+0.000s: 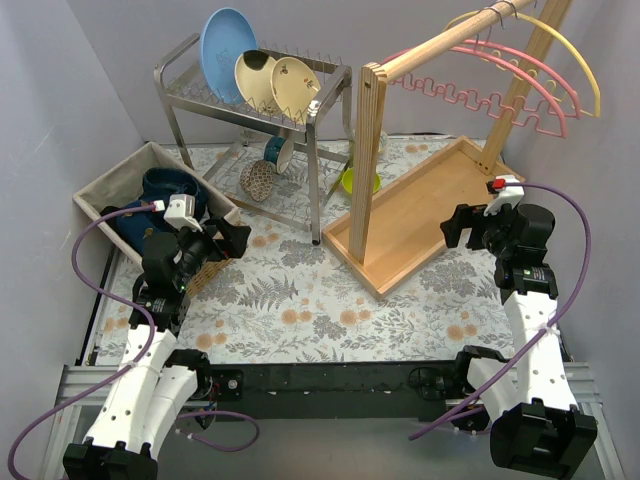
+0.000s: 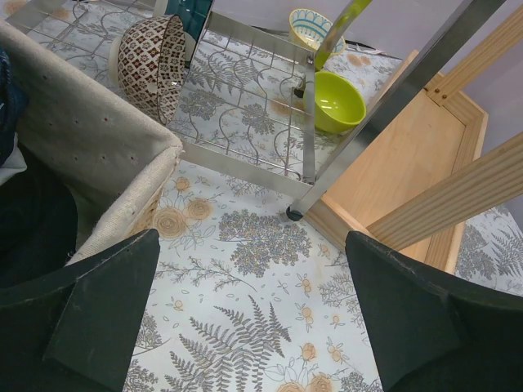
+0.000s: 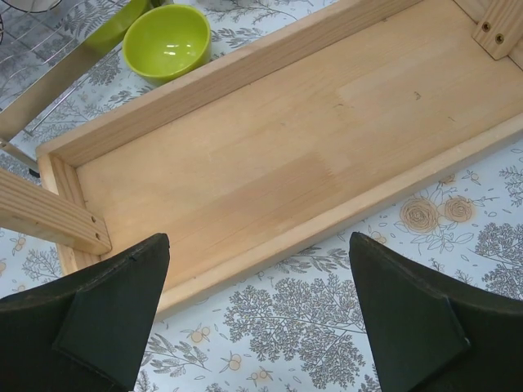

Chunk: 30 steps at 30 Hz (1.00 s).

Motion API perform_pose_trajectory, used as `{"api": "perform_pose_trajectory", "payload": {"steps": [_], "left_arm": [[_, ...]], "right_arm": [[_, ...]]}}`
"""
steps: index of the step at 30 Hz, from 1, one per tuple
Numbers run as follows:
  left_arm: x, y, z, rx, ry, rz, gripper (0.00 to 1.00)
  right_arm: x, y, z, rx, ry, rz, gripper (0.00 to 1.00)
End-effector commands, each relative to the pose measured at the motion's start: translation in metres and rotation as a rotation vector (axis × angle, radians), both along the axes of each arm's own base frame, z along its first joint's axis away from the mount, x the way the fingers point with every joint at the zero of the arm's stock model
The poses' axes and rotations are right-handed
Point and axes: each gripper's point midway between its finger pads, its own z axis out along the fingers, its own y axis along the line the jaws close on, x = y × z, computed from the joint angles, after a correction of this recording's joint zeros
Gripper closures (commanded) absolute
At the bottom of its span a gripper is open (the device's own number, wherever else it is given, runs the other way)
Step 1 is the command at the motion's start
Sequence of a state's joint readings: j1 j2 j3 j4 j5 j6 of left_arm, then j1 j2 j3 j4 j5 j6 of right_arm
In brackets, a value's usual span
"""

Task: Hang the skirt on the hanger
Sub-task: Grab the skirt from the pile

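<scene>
The skirt [image 1: 160, 189] is a dark blue bundle lying in the beige fabric basket [image 1: 104, 189] at the left; its dark cloth also shows at the left edge of the left wrist view [image 2: 29, 220]. Pink hangers [image 1: 510, 95] and a yellow hanger [image 1: 578, 58] hang from the wooden rail [image 1: 440, 45] at the top right. My left gripper [image 1: 228, 240] is open and empty, just right of the basket above the floral cloth [image 2: 253, 318]. My right gripper [image 1: 466, 226] is open and empty over the near edge of the rack's wooden base tray [image 3: 257, 318].
A metal dish rack [image 1: 315, 110] with plates stands at the back middle, with patterned bowls beneath it. A green bowl [image 1: 358, 181] sits between it and the wooden base tray [image 1: 405, 225]. The rail's wooden post [image 1: 366, 160] rises from the middle of the tray's near-left short end.
</scene>
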<state>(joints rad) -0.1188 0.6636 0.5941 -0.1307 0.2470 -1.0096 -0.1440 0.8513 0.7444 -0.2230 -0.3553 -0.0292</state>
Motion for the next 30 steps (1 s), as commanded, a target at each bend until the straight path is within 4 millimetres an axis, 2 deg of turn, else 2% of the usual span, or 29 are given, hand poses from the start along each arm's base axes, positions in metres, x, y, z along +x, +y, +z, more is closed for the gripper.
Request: {"api": "perform_pose_trajectory", "payload": {"steps": [1, 8, 11, 14, 16, 17, 18, 19, 20, 22, 23, 26, 27, 28, 30], "left_arm": [[0.001, 0.003, 0.011, 0.012, -0.037, 0.008, 0.02], [0.001, 0.003, 0.01, 0.012, -0.035, 0.012, 0.02], [0.001, 0.004, 0.011, 0.01, -0.036, 0.019, 0.02], [0.003, 0.01, 0.018, -0.013, -0.039, 0.063, 0.02], [0.002, 0.014, 0.026, -0.034, -0.025, 0.095, 0.02], [0.004, 0.02, 0.044, -0.065, -0.043, 0.142, 0.02], [0.004, 0.024, 0.05, -0.074, -0.043, 0.168, 0.02], [0.004, 0.028, 0.051, -0.079, -0.023, 0.194, 0.02], [0.004, 0.033, 0.071, -0.1, -0.048, 0.23, 0.02], [0.011, 0.047, 0.072, -0.088, -0.015, 0.315, 0.02], [0.014, 0.05, 0.081, -0.084, -0.022, 0.333, 0.02], [0.031, 0.064, 0.067, -0.044, 0.069, 0.428, 0.02], [0.034, 0.07, 0.077, -0.04, 0.062, 0.461, 0.03], [0.043, 0.074, 0.063, -0.022, 0.116, 0.481, 0.05], [0.052, 0.083, 0.061, -0.022, 0.143, 0.52, 0.12]], "right_arm": [[0.005, -0.001, 0.032, -0.014, -0.089, -0.001, 0.02], [0.001, 0.006, 0.035, -0.018, -0.099, 0.052, 0.02], [-0.003, 0.014, 0.032, -0.036, -0.106, 0.119, 0.02], [-0.01, 0.031, 0.031, -0.056, -0.136, 0.249, 0.02], [-0.02, 0.05, 0.036, -0.048, -0.171, 0.384, 0.02], [-0.024, 0.055, 0.035, -0.073, -0.194, 0.437, 0.02], [-0.028, 0.062, 0.034, -0.065, -0.203, 0.488, 0.02], [-0.03, 0.063, 0.029, -0.065, -0.196, 0.496, 0.02], [-0.029, 0.063, 0.026, -0.073, -0.198, 0.501, 0.02], [-0.03, 0.063, 0.017, -0.08, -0.184, 0.517, 0.02], [-0.033, 0.065, 0.01, -0.075, -0.162, 0.532, 0.02], [-0.043, 0.074, 0.007, -0.063, -0.153, 0.596, 0.02], [-0.045, 0.076, 0.007, -0.057, -0.158, 0.615, 0.02], [-0.047, 0.079, 0.007, -0.057, -0.159, 0.628, 0.02], [-0.047, 0.079, 0.005, -0.068, -0.155, 0.623, 0.02]]}}
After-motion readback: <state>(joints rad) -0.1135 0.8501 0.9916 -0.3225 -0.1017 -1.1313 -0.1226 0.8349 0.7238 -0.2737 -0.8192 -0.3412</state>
